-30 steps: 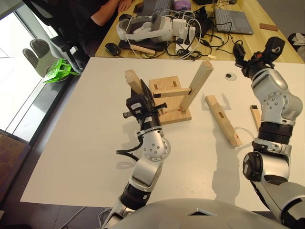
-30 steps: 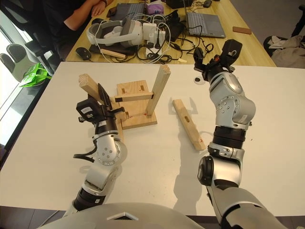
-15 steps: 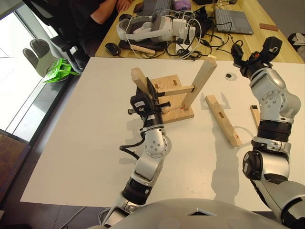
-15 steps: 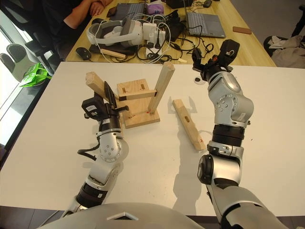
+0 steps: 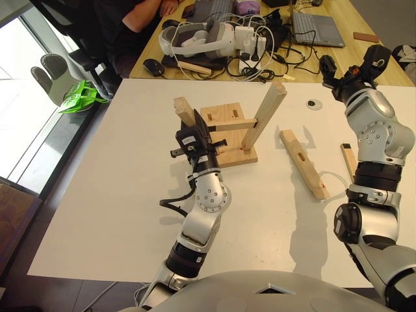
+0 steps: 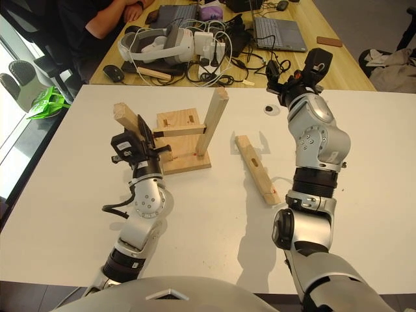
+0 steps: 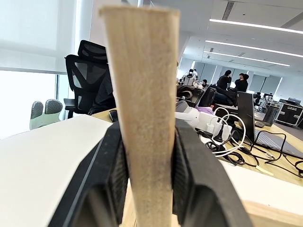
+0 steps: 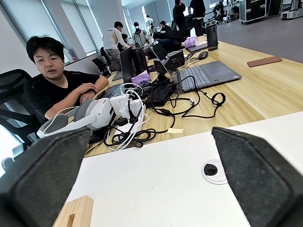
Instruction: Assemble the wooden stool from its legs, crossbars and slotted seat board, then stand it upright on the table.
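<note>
Off the left edge of the white table (image 5: 117,162), down on the floor: a green bag (image 5: 78,96).

Left of centre, raised over the table: the left gripper (image 5: 198,140), clenched on a wooden leg (image 5: 184,112). Black fingers (image 7: 113,175) pressed flat against both sides of that leg, its top end slanting up and toward the left. Lower end hidden behind the gripper, so perhaps seated in the board, perhaps not.

Just right of the gripper, flat on the table: the square seat board (image 5: 237,153), with slots cut into its face. Across it, raised off the board: a crossbar (image 5: 234,125), running from the gripped leg to a second leg (image 5: 265,117). Second leg planted on the board near its right edge, tilted with its top end toward the right and the far side.

Farther right, apart from the board: a loose leg (image 5: 302,162) lying flat, slotted, angled from far-left to near-right. Beyond it, near the table's far edge: a small round disc (image 5: 314,103). Near the right edge, partly covered by the right arm: a short wooden piece (image 5: 349,159).

At the far right, raised above the table's far edge: the right gripper (image 5: 351,68), spread wide, nothing between its fingers (image 8: 260,170).

Behind the table: a wooden desk (image 8: 265,90) with a white headset (image 5: 195,36), tangled cables and a laptop (image 8: 208,75).
</note>
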Robot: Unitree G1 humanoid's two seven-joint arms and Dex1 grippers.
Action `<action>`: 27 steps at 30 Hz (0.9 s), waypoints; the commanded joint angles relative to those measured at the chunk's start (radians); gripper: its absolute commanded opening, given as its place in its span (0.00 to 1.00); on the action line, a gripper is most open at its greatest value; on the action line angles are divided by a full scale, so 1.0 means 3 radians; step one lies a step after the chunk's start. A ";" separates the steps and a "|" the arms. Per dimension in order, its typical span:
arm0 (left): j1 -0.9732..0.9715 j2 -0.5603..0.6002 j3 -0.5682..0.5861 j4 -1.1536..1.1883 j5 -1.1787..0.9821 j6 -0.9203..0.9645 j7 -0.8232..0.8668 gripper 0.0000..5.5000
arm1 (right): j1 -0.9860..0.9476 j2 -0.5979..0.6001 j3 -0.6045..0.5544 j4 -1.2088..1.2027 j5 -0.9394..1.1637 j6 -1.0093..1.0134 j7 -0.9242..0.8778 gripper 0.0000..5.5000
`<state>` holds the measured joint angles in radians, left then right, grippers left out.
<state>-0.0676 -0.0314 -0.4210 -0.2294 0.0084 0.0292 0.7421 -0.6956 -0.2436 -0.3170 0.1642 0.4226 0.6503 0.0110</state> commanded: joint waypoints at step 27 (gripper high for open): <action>-0.0100 -0.0587 0.0032 0.0109 -0.0079 0.0419 -0.0168 0.88 | -0.0059 -0.0031 0.0088 -0.0055 -0.0145 -0.0160 0.0068 0.86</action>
<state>-0.0654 -0.0325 -0.4074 -0.2129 0.0022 0.1423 0.7114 -0.6958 -0.2445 -0.2973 0.1645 0.3908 0.6128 0.0291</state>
